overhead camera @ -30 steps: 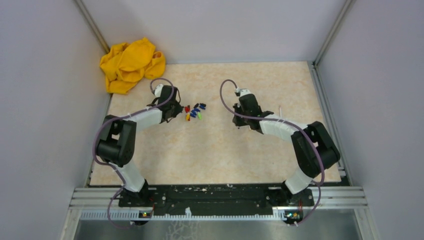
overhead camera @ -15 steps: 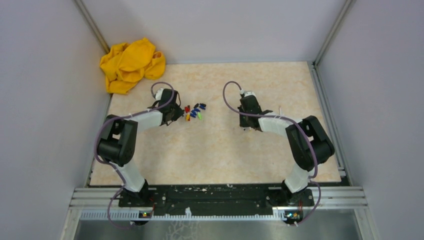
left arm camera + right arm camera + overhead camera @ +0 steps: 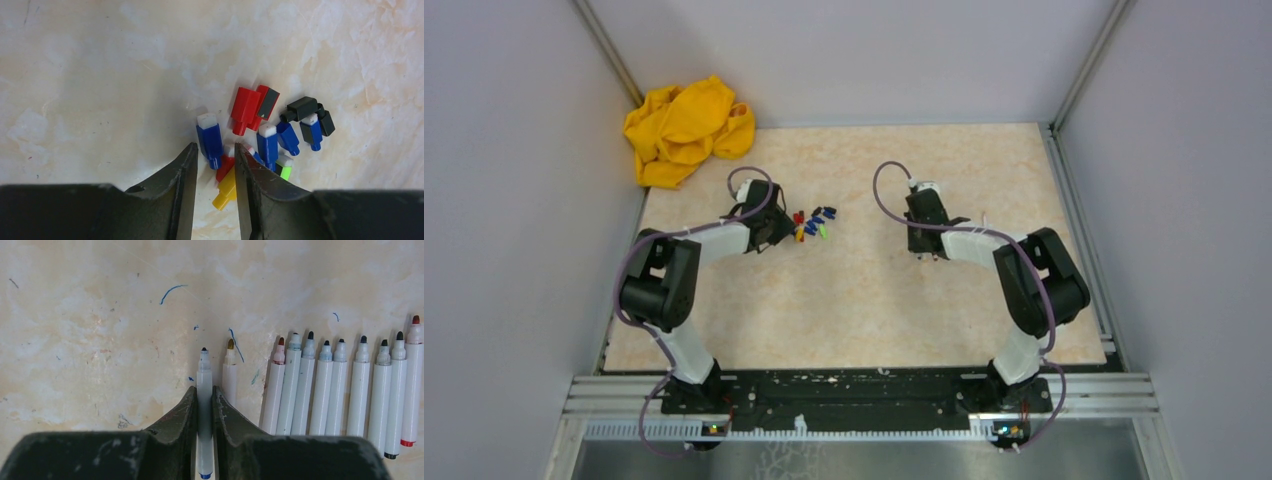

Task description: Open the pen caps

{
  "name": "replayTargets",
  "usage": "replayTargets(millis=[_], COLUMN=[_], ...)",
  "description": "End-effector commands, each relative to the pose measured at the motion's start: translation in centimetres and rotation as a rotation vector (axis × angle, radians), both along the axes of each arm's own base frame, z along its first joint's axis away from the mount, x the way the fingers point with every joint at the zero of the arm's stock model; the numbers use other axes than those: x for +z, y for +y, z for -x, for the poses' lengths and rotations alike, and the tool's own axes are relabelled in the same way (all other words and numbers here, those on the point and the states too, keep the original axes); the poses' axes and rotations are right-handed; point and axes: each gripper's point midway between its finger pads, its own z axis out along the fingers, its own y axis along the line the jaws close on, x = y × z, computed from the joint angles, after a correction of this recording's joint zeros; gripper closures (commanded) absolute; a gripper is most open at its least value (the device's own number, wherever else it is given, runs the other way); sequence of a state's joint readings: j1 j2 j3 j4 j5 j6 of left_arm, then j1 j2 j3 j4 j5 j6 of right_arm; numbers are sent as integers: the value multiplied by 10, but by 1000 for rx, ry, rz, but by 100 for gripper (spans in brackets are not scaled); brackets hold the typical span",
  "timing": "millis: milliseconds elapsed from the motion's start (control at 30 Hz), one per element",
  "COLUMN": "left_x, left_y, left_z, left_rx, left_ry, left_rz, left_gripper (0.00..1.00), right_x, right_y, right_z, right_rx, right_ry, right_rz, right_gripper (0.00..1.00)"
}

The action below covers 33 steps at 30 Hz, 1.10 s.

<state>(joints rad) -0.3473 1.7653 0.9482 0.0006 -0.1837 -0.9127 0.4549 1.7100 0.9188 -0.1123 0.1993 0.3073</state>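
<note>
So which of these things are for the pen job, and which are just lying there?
For the job:
- caps, in a pile
- pens, in a row, all uncapped
- pen in the right gripper

Just lying about:
- cloth, yellow, crumpled in the far left corner

left arm [image 3: 714, 238]: white shell links with chunky black joints
right arm [image 3: 972, 246]: same deal, white links, black joints
cables [image 3: 875, 192]: thin purplish-grey, one looping off each arm
left gripper [image 3: 215, 150]: two matte black fingers tapering to blunt tips
right gripper [image 3: 204, 390]: same dark tapered fingers, kinda dusty
base rail [image 3: 854, 392]: black plate on silver slotted rail, tiny lights by each base
</note>
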Motion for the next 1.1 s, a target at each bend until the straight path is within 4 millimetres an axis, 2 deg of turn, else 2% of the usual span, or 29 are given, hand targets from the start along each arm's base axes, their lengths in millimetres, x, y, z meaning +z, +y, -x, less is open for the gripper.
replayTargets(millis=[0,267,467,633,833,933,1000,1067], left_x=[6,17,21,33,62,86,106,122], left_y=[-5,-11,-12,-10,-5,-4,-6,-7], left_z=[0,2,4,4,4,1,-1,-4], left_rx=[5,3,8,23,26,0,-26,-46], left_ry=[-20,-44,-52,-71,-105,-164,-212,-249], left_rz=[33,70,75,65,35,8,-17,-42], left_gripper=[60,57,56,52,45,36,3,1], right_x=[2,-6,-2,22,61,83,97,111], right_y=[-6,-12,-12,2,11,14,16,17], right_z=[-11,-9,-10,-17,-34,-41,-46,-51], right_rx=[-23,-36,-36,10,24,34,45,51], right_ry=[-18,-7,-22,-92,-161,-210,-242,-277], right_rz=[35,64,64,25,9,-4,-6,-13], right_gripper=[87,79,77,71,62,54,51,49])
